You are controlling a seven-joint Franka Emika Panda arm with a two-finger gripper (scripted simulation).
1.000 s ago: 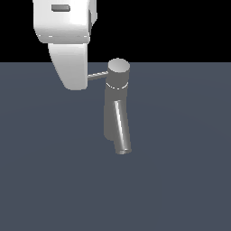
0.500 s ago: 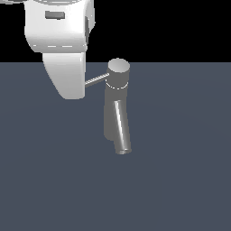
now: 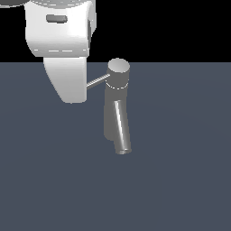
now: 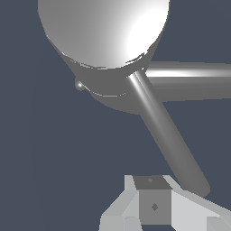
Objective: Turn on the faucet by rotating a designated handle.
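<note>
One slim, straight grey metal handle (image 3: 98, 82) matters in the exterior view: it juts from the round flat-topped cap of the grey metallic faucet (image 3: 117, 106) toward the exterior view's left, sloping slightly downward, and its far end vanishes behind the white arm housing (image 3: 61, 49). The end effector itself is hidden there, so whether its fingers are spread or pressed together cannot be told from this view. The faucet stands upright on the dark blue-grey table (image 3: 180, 171), its thick spout slanting toward the camera. In the wrist view, the rod's long axis runs diagonally from the cap to a tip just beside the end effector (image 4: 153, 205); two pale finger pieces show, one on each side of a grey block, but contact and finger spacing stay uncertain. A sideways push across that axis looks needed.
</note>
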